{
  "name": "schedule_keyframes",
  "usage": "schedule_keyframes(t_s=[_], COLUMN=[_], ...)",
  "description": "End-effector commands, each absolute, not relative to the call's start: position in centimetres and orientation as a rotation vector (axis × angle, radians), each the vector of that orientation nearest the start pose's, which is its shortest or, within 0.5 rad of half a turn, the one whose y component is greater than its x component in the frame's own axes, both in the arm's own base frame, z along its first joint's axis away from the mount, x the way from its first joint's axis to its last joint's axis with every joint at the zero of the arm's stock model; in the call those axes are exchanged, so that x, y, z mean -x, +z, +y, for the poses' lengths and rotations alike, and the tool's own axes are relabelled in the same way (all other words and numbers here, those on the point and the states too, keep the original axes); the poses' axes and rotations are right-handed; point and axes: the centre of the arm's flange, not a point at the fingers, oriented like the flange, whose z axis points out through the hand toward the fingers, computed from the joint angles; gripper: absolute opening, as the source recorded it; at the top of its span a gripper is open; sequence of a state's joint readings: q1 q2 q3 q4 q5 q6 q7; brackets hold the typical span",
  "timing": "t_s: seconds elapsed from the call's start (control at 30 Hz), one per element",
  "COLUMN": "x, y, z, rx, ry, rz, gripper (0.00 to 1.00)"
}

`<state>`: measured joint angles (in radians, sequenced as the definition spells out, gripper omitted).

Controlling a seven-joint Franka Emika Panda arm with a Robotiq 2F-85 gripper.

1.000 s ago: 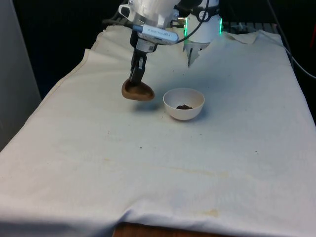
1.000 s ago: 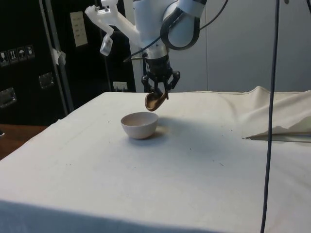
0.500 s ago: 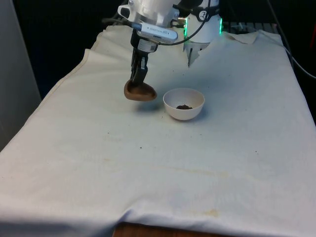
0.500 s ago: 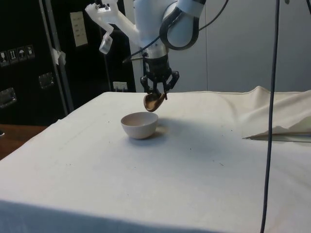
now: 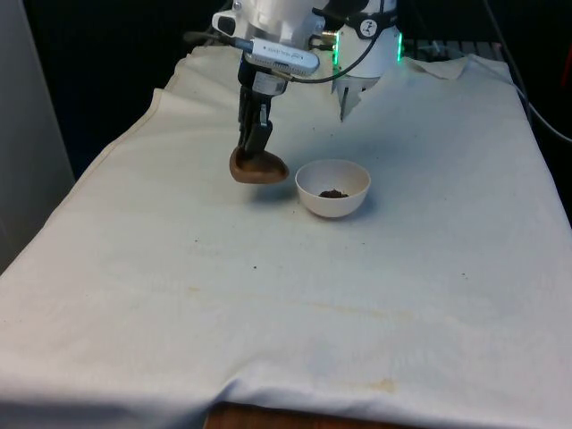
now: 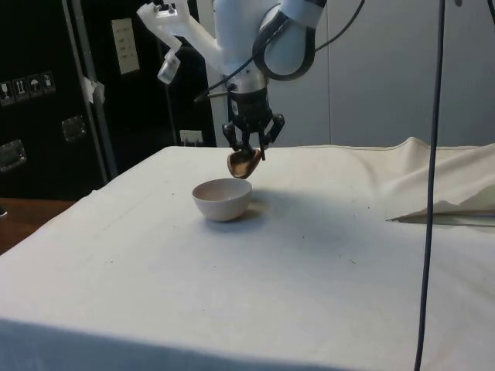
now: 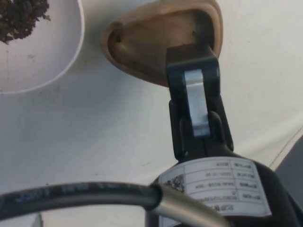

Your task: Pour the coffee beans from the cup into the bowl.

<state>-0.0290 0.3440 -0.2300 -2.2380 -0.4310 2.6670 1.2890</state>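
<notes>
Beans (image 5: pixel 333 193) already in bowl (image 5: pixel 332 188). Tool (image 5: pixel 255 148) holding empty brown cup (image 5: pixel 258 166) above worktop (image 5: pixel 295 286), left of bowl. Only putting down left.

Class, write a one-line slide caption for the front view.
Gripper holds brown cup beside white bowl containing coffee beans.

A: We log the gripper (image 7: pixel 191 56) clamped on the rim of the brown cup (image 7: pixel 156 40), whose inside looks bare.

B: We also note the white bowl (image 7: pixel 52 61) just beside it, coffee beans (image 7: pixel 21 16) inside, white cloth (image 7: pixel 94 137) beneath.
</notes>
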Motion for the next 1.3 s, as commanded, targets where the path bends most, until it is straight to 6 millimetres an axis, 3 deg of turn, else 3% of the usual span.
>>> schedule_keyframes(t_s=[0.0,0.27,0.83,1.27], x=[-53.7,-53.6,-52.8,-52.7], y=[22.4,22.0,19.9,19.8], z=[-13.1,-12.9,-18.2,-19.0], rx=[2.796,2.784,2.798,2.779], ry=[-0.347,-0.289,-0.242,-0.206], rz=[1.813,1.745,1.754,1.697], gripper=[0.06,0.06,0.06,0.06])
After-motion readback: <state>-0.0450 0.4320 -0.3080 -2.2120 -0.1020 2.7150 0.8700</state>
